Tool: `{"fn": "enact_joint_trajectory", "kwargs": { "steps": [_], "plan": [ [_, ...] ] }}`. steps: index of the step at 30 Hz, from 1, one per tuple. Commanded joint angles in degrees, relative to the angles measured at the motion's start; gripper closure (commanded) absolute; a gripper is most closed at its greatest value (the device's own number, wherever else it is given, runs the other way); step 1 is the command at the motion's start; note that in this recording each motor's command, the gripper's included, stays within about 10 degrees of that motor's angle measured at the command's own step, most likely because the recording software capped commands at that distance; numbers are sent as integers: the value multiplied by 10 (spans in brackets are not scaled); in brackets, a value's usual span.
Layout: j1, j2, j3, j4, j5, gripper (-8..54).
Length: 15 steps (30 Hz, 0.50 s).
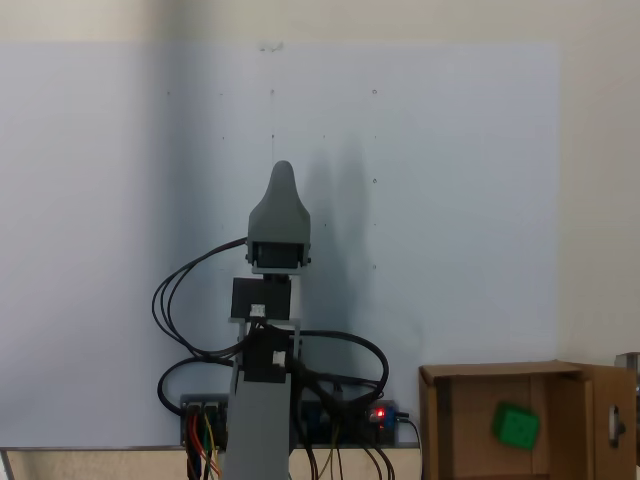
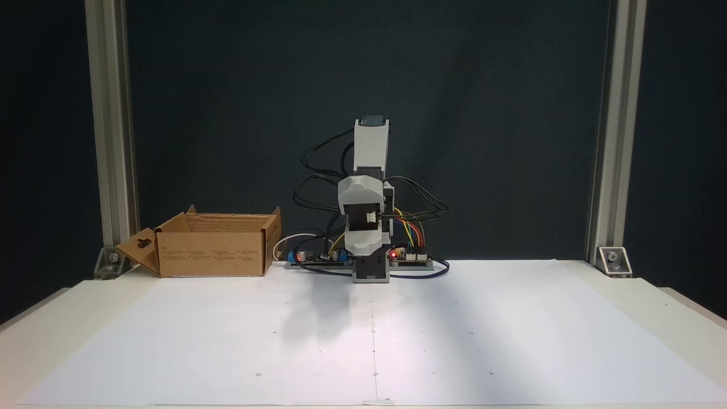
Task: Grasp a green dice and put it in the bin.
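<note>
Against the back edge of the counter (image 2: 511,329), near its left corner in a fixed view: brown cardboard bin (image 2: 213,245) with upright flaps, one flap with a cut-out hanging outward to the left. In a fixed view looking down from above, same bin (image 1: 455,425) at the lower right corner of the picture, interior exposed. Inside the bin, resting on its floor toward the right-hand side in that view: small bright green dice (image 1: 516,425) with rounded corners, tilted, apart from the walls. Dice hidden behind the bin walls in the frontal view.

At the middle of the counter's back edge: grey and white hobby arm (image 2: 368,199), folded upright over its base, links stacked one above another. Black, red, yellow and green cables looped on both sides of the arm, running down to circuit boards (image 2: 409,257) at the base, one red indicator lit. White paper sheet across most of the counter surface, marked with small dots, with a faint shadow in front of the arm base.

Pincer (image 1: 283,180) seen from above as a single grey tapered tip, well apart from the bin and the dice. Jaws one behind the other; opening cannot be told. Nothing visibly held.

Behind the counter: dark backdrop between two aluminium posts (image 2: 111,130).
</note>
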Motion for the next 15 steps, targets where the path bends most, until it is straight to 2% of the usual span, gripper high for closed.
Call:
{"fn": "enact_joint_trajectory", "kwargs": {
  "steps": [1, 15],
  "plan": [
    [-1, 65, -16, -87, -17, -5],
    [-23, 62, 47, -97, -16, -2]
  ]
}}
